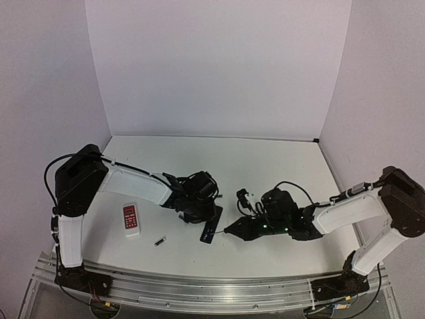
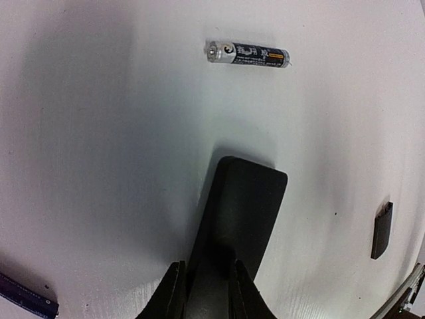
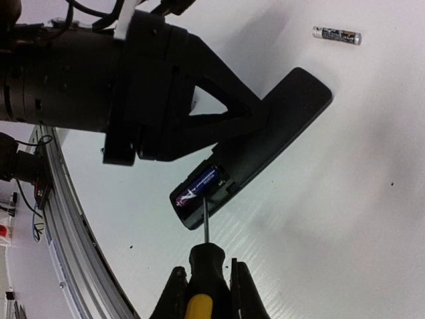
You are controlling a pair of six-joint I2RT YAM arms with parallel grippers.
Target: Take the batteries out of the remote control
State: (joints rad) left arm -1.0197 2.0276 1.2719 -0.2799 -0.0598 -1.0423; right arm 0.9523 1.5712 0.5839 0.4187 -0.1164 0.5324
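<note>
Screwdriver (image 3: 208, 256) sits tight in the right claw (image 3: 207, 274), tip poking the battery (image 3: 199, 186) just ahead to pry it out. Left claw (image 2: 207, 266) squeezes the remote (image 2: 246, 206) so it cannot slide. A loose battery (image 2: 247, 54) lies on the counter (image 2: 99, 133) farther ahead

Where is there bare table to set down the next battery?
The far half of the table, from both arms back to the walls, is bare. Crowded: the near centre, where the left gripper holds the black remote and the right gripper points the screwdriver into it; the red-and-white remote and a loose battery occupy the near left.
</note>
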